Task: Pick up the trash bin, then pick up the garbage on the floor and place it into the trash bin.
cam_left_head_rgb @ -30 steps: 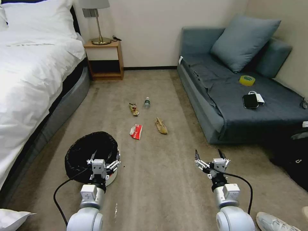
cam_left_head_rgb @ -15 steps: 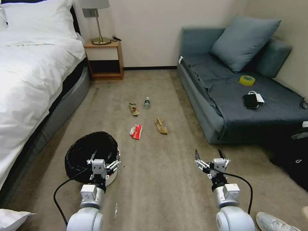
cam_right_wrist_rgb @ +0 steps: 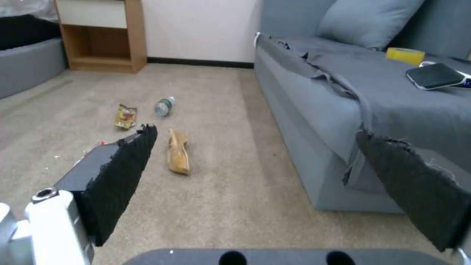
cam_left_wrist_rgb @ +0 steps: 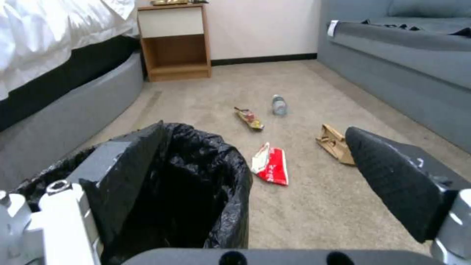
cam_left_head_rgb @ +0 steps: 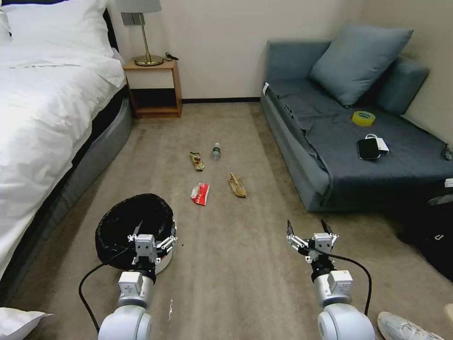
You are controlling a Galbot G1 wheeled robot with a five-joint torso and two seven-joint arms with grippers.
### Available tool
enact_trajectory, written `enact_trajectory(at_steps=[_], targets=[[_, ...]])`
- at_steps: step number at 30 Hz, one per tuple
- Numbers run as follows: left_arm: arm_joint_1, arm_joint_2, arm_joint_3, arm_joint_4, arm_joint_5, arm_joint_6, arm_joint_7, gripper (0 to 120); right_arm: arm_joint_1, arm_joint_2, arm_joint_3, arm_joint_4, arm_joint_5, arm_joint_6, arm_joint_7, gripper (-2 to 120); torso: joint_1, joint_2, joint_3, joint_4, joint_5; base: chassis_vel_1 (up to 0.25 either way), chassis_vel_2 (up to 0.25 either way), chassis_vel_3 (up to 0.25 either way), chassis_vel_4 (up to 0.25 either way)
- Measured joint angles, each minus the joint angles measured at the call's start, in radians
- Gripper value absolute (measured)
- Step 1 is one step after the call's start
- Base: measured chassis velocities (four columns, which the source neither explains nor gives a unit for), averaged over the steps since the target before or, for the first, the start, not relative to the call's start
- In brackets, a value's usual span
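Trash bin [cam_left_head_rgb: 123, 225] sits on the floor [cam_left_head_rgb: 245, 264] at the left, under the open left tool [cam_left_head_rgb: 152, 234].
From the left wrist, one finger [cam_left_wrist_rgb: 128, 173] hangs in front of its black liner; ahead lie the red-and-white packet [cam_left_head_rgb: 200, 193], snack wrapper [cam_left_head_rgb: 197, 160], bottle [cam_left_head_rgb: 216, 150] and tan wrapper [cam_left_head_rgb: 237, 184]. At the right, the open right tool [cam_left_head_rgb: 310, 229] hovers, holding nothing.

Bedroom, hotel-like: white-sheeted bed [cam_left_head_rgb: 42, 108], wooden nightstand [cam_left_head_rgb: 154, 87] with lamp [cam_left_head_rgb: 144, 33], grey sofa [cam_left_head_rgb: 349, 127], beige carpet [cam_left_head_rgb: 236, 245]
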Motion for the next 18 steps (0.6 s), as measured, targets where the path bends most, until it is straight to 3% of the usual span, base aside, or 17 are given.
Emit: enact_trajectory(at_steps=[9,12,13,16,17,18], targets=[[-0.003,0.000,-0.008,-0.009,-0.008,0.018,-0.001,100,0.001,0.005,0.000,0.016,0.000,-0.012,0.003,100,0.000,0.000,0.000,0.0000,-0.0001,0.000,0.000,0.000,0.000],[-0.023,0.004,-0.047,-0.068,-0.043,0.103,-0.016,100,0.008,0.036,-0.003,0.110,0.000,-0.080,0.029,100,0.000,0.000,0.000,-0.0001,0.0000,0.000,0.000,0.000,0.000],[-0.023,0.004,-0.047,-0.068,-0.043,0.103,-0.016,100,0.008,0.036,-0.003,0.110,0.000,-0.080,0.029,100,0.000,0.000,0.000,-0.0001,0.0000,0.000,0.000,0.000,0.000],[-0.053,0.011,-0.107,-0.155,-0.098,0.237,-0.039,100,0.018,0.083,-0.009,0.256,-0.003,-0.189,0.070,100,0.000,0.000,0.000,-0.0001,-0.0002,0.000,0.000,0.000,0.000],[-0.053,0.011,-0.107,-0.155,-0.098,0.237,-0.039,100,0.018,0.083,-0.009,0.256,-0.003,-0.189,0.070,100,0.000,0.000,0.000,-0.0001,-0.0002,0.000,0.000,0.000,0.000],[-0.061,0.012,-0.123,-0.179,-0.113,0.274,-0.045,100,0.020,0.089,-0.010,0.279,0.002,-0.203,0.079,100,0.000,0.000,0.000,0.0000,-0.0003,0.000,0.000,0.000,0.000]])
